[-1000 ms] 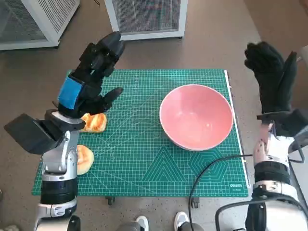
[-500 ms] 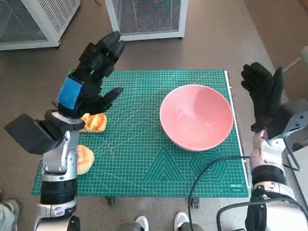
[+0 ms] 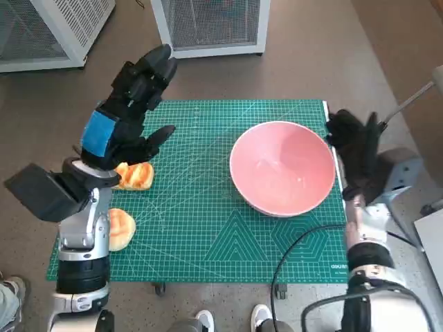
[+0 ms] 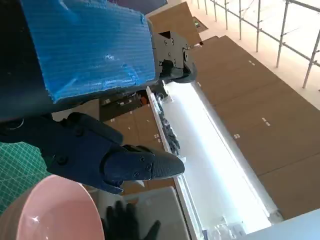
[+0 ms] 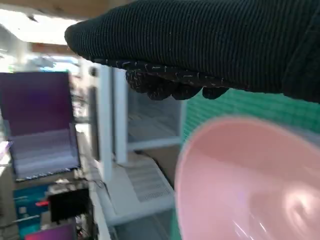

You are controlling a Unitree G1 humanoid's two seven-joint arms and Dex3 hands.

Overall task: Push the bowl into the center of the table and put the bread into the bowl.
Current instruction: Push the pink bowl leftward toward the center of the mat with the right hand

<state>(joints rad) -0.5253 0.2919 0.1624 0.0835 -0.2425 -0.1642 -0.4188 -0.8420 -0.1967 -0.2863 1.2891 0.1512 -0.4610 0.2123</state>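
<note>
The pink bowl point(image 3: 282, 168) stands on the right half of the green cutting mat point(image 3: 194, 228), near its right edge; it also shows in the left wrist view point(image 4: 55, 212) and the right wrist view point(image 5: 250, 185). My right hand point(image 3: 354, 153), gloved, is open with fingers spread, right beside the bowl's right rim. One bread roll point(image 3: 136, 176) lies at the mat's left side and a second bread roll point(image 3: 120, 229) sits nearer me, partly behind my left forearm. My left hand point(image 3: 131, 104) hovers open above the mat's far left part, holding nothing.
White mesh cabinets point(image 3: 211, 24) stand beyond the table's far edge. A black cable point(image 3: 297, 249) curves over the mat's near right corner. A person's shoes point(image 3: 232, 319) show below the near edge. A grey bracket point(image 3: 401, 173) sits right of my right hand.
My right hand has come down and leftward from beyond the table's right edge to the bowl's right rim. Left hand, bowl and bread stay put.
</note>
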